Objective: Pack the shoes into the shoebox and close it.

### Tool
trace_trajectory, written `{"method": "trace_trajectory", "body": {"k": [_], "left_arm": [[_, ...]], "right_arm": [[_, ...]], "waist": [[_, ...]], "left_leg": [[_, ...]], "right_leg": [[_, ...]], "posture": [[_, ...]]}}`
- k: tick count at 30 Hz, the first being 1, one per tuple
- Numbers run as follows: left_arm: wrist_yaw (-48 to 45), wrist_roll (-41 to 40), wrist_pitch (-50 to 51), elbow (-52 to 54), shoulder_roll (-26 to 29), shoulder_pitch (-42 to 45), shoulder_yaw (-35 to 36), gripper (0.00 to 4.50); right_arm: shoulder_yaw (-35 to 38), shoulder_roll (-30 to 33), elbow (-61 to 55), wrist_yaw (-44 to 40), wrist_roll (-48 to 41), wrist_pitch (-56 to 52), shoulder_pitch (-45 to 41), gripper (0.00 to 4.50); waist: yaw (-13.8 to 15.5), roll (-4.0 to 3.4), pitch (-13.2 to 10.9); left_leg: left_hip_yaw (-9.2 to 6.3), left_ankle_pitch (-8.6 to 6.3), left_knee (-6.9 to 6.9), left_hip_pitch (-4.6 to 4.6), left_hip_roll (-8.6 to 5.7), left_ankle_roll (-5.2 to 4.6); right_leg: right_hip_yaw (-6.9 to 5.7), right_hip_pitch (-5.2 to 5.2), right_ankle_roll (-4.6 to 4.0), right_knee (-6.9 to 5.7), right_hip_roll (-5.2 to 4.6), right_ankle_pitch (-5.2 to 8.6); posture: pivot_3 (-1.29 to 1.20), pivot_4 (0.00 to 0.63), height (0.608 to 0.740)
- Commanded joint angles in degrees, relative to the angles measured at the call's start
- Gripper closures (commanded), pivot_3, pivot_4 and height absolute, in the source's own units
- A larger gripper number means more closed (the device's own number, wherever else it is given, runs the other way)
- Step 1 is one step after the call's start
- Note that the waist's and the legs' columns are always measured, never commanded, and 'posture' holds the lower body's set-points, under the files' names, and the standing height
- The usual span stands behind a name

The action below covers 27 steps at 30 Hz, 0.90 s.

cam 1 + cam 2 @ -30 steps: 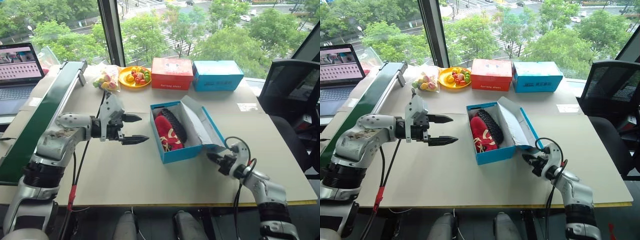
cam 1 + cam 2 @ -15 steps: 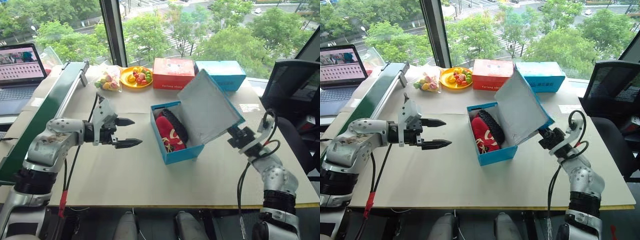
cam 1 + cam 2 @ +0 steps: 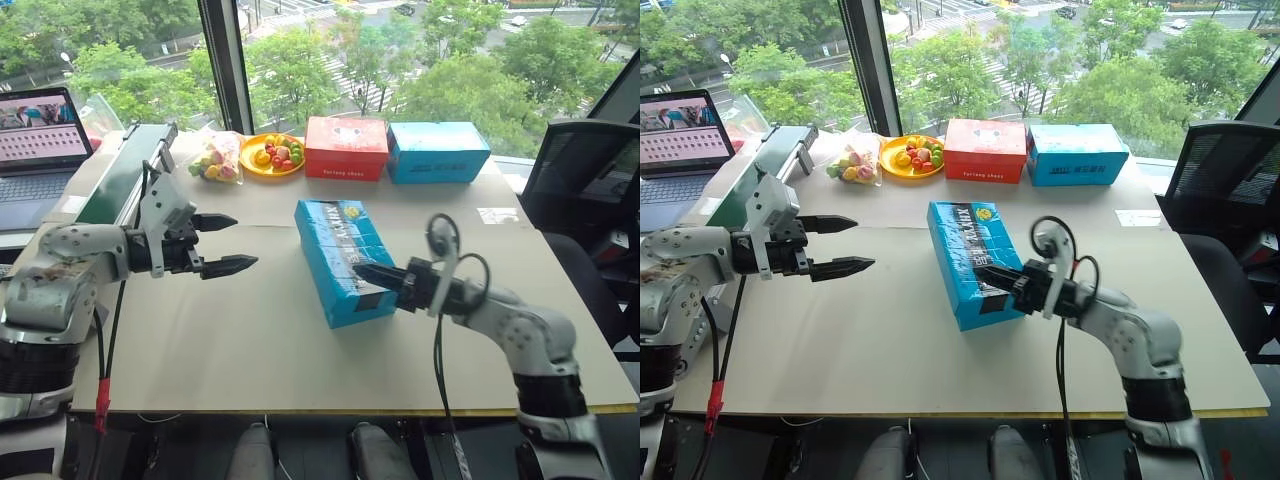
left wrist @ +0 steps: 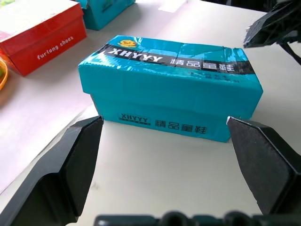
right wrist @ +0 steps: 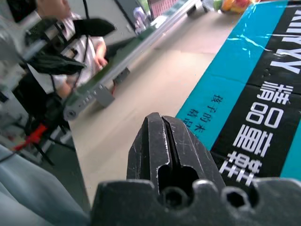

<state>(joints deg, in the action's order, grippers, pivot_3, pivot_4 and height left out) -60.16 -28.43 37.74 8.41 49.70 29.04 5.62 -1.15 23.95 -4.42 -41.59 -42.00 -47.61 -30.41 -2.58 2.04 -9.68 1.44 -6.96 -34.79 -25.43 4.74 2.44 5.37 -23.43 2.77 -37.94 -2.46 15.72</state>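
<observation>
Progress: lid of the shoebox (image 3: 340, 258) lies flat over the body; no shoe visible on the table (image 3: 250, 330), so packing reads as done, shoes presumably inside (hidden).
Left to do: judged little; perhaps a final press to seat the lid at the near corner, then withdraw the arm.
Shoebox place: mid-table, in front of the red box (image 3: 346, 147) and the light-blue box (image 3: 438, 150), well apart from both.
Shoebox axis: long axis runs from the far side toward the near edge, near end skewed slightly to the robot's right; black lettered band follows that axis.
Right gripper (image 3: 362, 272): fingers pressed together, holding nothing, tips over the lid's near end.
Left gripper (image 3: 222, 243): fingers spread wide, empty, beside the shoebox, pointing at it, apart.
</observation>
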Motion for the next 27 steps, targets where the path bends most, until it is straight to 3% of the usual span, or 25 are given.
{"method": "trace_trajectory", "body": {"k": [1,3,7,10,14,16,18,23,24,27], "left_arm": [[2.5,-1.2,0.8,4.1,-1.9,-0.2,0.2,0.0],[3.1,-1.3,1.1,4.8,-2.3,-0.6,0.1,0.0],[5.4,-2.0,2.1,7.4,-3.1,-3.1,0.9,0.0],[6.6,-2.7,3.1,9.2,-3.3,-4.4,1.6,0.0],[7.7,-3.5,4.1,10.9,-3.2,-5.7,2.5,0.0],[8.4,-4.0,4.8,11.2,-3.2,-6.2,2.9,0.0],[10.0,-3.6,2.7,10.5,-4.9,-5.7,3.2,0.0],[14.6,1.4,-4.1,6.1,-8.7,-4.1,2.5,0.0],[14.7,2.4,-5.9,5.8,-9.3,-4.4,2.0,0.0],[17.1,4.9,-10.2,4.8,-12.1,-5.5,1.1,0.0]], "right_arm": [[-7.2,-2.9,14.7,-3.6,11.6,11.0,-11.2,4.46],[-8.4,-4.0,20.4,-5.6,14.3,14.2,-14.1,4.46],[-12.3,-8.9,45.1,-6.2,25.1,28.6,-23.5,4.46],[-14.7,-10.6,56.7,-5.6,31.6,36.3,-25.8,4.46],[-12.8,-10.9,62.5,-7.1,33.4,41.0,-26.6,3.42],[-10.5,-10.6,61.0,-9.3,31.6,41.2,-26.7,2.77],[-7.4,-7.7,51.9,-13.1,27.9,37.5,-25.4,2.08],[-1.1,2.8,27.2,-14.9,23.0,27.1,-17.4,0.32],[0.8,6.2,23.2,-14.1,23.3,26.3,-14.7,0.06],[4.2,14.1,16.7,-13.5,26.3,30.0,-5.9,0.03]], "waist": [[0.0,0.0,0.0],[0.1,0.01,0.0],[0.3,0.01,0.0],[0.1,0.01,0.0],[0.1,0.09,0.1],[0.1,0.09,0.1],[0.2,0.08,0.1],[1.3,0.03,0.0],[1.4,0.03,0.0],[2.0,0.02,0.0]], "left_leg": [[0.01,0.0,-0.02,-0.03,-0.01,0.0],[0.02,0.0,-0.03,-0.11,0.0,0.0],[0.0,0.0,-0.03,-0.56,-0.02,0.01],[-0.01,0.01,-0.08,-0.75,-0.02,0.01],[-0.03,0.02,-0.1,-0.5,0.0,0.02],[-0.03,0.01,-0.08,-0.05,-0.01,0.03],[-0.03,0.01,-0.07,0.21,0.0,0.04],[-0.02,0.01,-0.06,-0.09,0.0,0.03],[-0.02,0.01,-0.04,-0.13,0.01,0.04],[0.01,-0.05,0.07,-0.2,0.0,0.09]], "right_leg": [[0.01,-0.05,0.01,0.0,0.0,-0.01],[0.01,-0.12,0.01,-0.02,0.01,-0.02],[-0.02,-0.55,-0.32,-0.08,0.0,-0.2],[-0.04,-0.73,-0.36,-0.11,0.0,-0.25],[-0.06,-0.49,-0.35,-0.15,0.01,-0.28],[-0.07,0.0,-0.19,-0.1,0.0,-0.19],[-0.09,0.25,0.01,-0.08,-0.01,-0.05],[-0.14,0.02,-0.11,-0.07,-0.05,-0.13],[-0.13,-0.05,-0.19,-0.08,-0.05,-0.16],[-0.13,-0.12,-0.38,-0.02,-0.05,-0.18]], "posture": [[0.0,0.15,0.74],[0.0,0.15,0.74],[0.0,0.15,0.74],[0.0,0.15,0.74],[0.0,0.15,0.74],[0.0,0.15,0.74],[0.0,0.15,0.74],[0.0,0.15,0.74],[0.0,0.15,0.74],[0.0,0.15,0.74]]}}
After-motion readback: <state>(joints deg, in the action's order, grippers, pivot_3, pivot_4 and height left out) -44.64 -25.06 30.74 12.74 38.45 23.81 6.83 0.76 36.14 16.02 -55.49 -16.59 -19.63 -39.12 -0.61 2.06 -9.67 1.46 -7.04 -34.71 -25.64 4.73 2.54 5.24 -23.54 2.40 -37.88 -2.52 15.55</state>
